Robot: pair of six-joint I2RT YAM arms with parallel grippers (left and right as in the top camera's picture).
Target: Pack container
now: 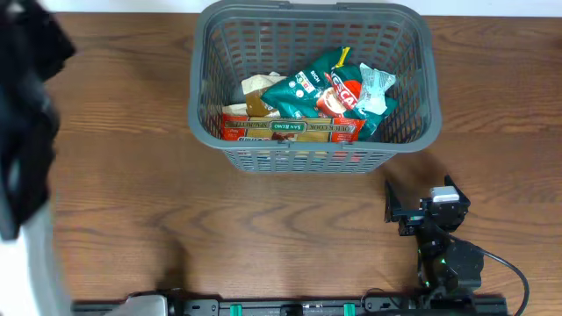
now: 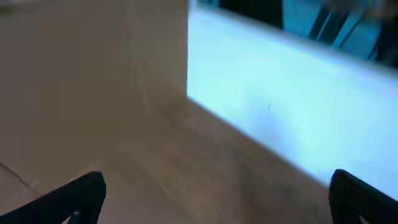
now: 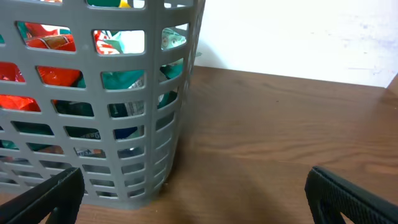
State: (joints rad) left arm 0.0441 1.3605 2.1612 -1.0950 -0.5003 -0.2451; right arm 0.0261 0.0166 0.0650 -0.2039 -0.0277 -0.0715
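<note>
The container (image 1: 299,158), a large grey lattice basket, stands at the back middle of the wooden table. It holds several food packets: a green bag (image 1: 307,88), a red and white bag (image 1: 347,96) and flat boxes (image 1: 290,130) along its front wall. My right gripper (image 1: 420,200) is open and empty above the table, in front of the basket's right corner. In the right wrist view the basket wall (image 3: 93,93) fills the left, with the jaws (image 3: 196,199) wide apart. My left gripper (image 2: 217,196) is open and empty over blurred table.
My left arm (image 1: 22,132) is a dark blurred shape at the far left edge. A pale wall (image 3: 298,37) runs behind the table. Bare wood (image 1: 219,237) lies in front of the basket.
</note>
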